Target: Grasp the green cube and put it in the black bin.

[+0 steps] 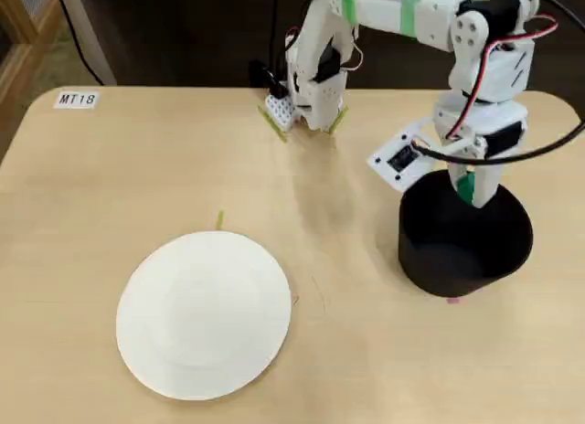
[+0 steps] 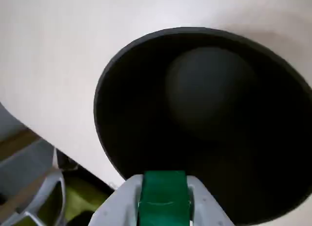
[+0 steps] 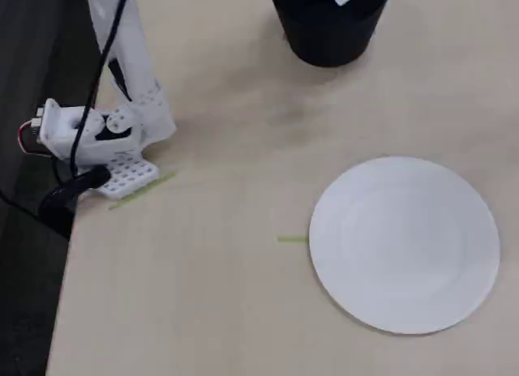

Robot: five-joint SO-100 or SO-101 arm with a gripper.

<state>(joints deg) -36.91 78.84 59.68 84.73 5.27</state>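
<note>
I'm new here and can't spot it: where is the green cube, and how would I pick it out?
Find the black bin at the table's right in a fixed view. The tool hangs over its mouth, pinching the green cube. It's solid bright green, unlike the thin yellow-green tape strips.

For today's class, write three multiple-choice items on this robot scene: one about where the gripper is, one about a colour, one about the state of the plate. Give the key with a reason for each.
1. Where is the gripper?
A. Over the white plate
B. Over the open black bin
C. Resting on the bare table by the label

2. What colour is the cube between the gripper's fingers?
A. Green
B. Red
C. Blue

3. What is the state of the white plate?
A. Stacked with cubes
B. Flipped upside down inside the bin
C. Lying on the table with nothing on it

Key: 1 B, the wrist view looks straight down into the bin's dark inside. 2 A, the wrist view shows a green block between the pale fingers. 3 C, both fixed views show its surface bare.
</note>
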